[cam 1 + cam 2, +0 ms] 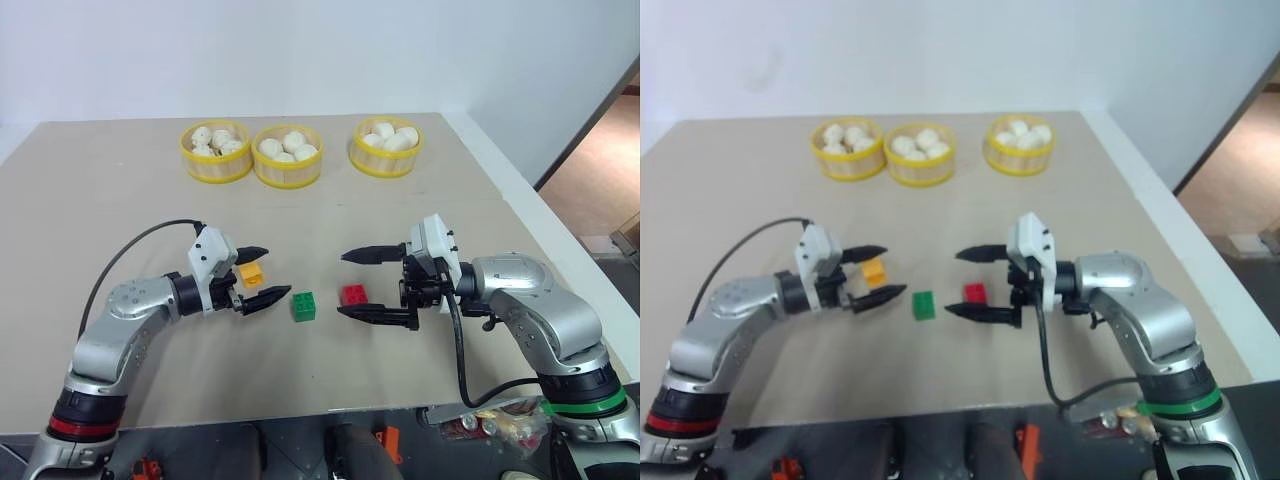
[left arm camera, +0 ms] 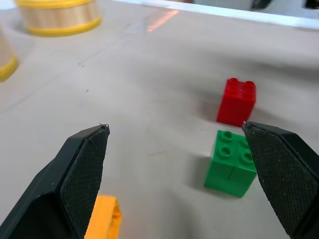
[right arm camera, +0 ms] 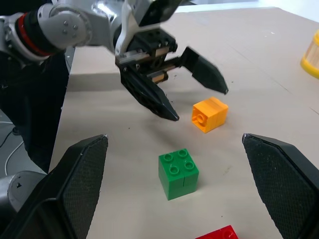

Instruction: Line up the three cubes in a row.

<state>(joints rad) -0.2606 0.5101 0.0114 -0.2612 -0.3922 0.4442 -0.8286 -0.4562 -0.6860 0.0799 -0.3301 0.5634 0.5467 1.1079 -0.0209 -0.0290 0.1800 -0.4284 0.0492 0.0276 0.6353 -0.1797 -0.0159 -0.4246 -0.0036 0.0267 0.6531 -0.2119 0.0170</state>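
Three small studded cubes lie mid-table. The yellow-orange cube is on the left, tipped with its studs facing sideways. The green cube stands upright in the middle, and the red cube is just right of it. My left gripper is open and hovers over the yellow-orange cube, which shows between its fingers from above without being gripped. My right gripper is open and points left, its fingers either side of the red cube and holding nothing. The left wrist view shows the green cube and the red cube ahead.
Three round yellow baskets of white buns stand in a row at the back: left, middle and right. The table's front edge runs just below the arms. Its right edge slants off to the floor.
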